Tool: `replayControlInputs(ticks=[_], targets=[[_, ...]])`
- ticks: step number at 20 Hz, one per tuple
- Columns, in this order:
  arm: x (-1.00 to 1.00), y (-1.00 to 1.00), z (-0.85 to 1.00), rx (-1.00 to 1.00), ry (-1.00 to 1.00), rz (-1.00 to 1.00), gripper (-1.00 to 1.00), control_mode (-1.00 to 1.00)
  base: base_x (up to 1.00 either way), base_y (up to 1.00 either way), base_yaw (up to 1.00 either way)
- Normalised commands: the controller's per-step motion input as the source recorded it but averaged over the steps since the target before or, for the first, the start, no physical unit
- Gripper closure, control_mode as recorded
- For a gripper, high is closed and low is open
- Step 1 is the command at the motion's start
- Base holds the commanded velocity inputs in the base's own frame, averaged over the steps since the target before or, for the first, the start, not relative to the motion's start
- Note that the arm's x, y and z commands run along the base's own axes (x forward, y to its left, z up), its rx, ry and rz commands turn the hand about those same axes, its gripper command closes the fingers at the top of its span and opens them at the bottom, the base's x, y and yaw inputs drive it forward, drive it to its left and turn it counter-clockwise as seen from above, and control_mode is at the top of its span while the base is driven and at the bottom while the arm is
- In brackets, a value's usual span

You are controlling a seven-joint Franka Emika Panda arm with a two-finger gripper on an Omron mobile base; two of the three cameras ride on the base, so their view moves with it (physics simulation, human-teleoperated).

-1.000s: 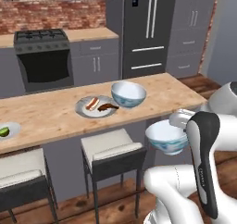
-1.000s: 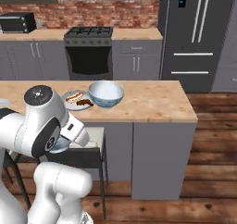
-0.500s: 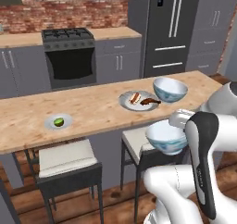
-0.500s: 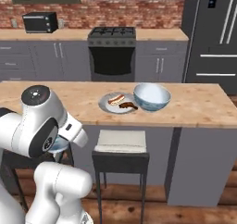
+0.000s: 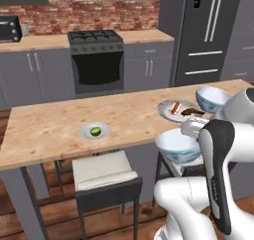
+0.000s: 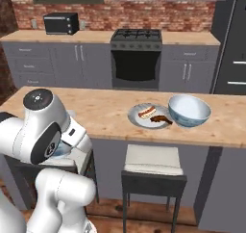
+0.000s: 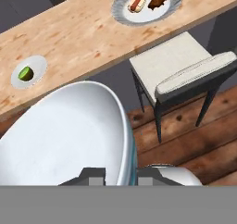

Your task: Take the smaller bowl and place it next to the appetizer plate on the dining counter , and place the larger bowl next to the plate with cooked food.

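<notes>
My gripper (image 7: pixel 121 176) is shut on the rim of the smaller bowl (image 7: pixel 60 135), which is white inside with a blue-green outside. I hold this bowl (image 5: pixel 177 146) in the air below the front edge of the dining counter (image 5: pixel 49 130). The appetizer plate (image 5: pixel 95 131) with its green piece lies on the counter, to the left of the held bowl and beyond it. Farther right are the plate with cooked food (image 5: pixel 177 110) and, close beside it, the larger bowl (image 5: pixel 212 98). The hand view looks past the held bowl at the appetizer plate (image 7: pixel 28 71) and the plate with cooked food (image 7: pixel 147 4).
Cushioned stools (image 5: pixel 105 172) (image 7: pixel 185 75) stand under the counter's near side, on a wooden floor. Behind the counter run grey cabinets with a black oven (image 5: pixel 96 60), a fridge (image 5: pixel 208 30) and a microwave (image 6: pixel 60 23).
The base has driven left along the counter, so the whole scene slid right and the appetizer plate came toward the middle. The bowl stays in my shut gripper.
</notes>
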Motion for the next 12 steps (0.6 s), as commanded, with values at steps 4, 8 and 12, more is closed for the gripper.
replayControlInputs(ticks=[4, 8, 12], targets=[[0.0, 0.0, 0.0, 0.0, 0.0, 0.0, 1.0, 1.0, 0.35, 0.42, 0.27], [0.0, 0.0, 0.0, 0.0, 0.0, 0.0, 1.0, 1.0, 0.35, 0.41, 0.34], [0.0, 0.0, 0.0, 0.0, 0.0, 0.0, 1.0, 1.0, 0.19, 0.34, 0.35]])
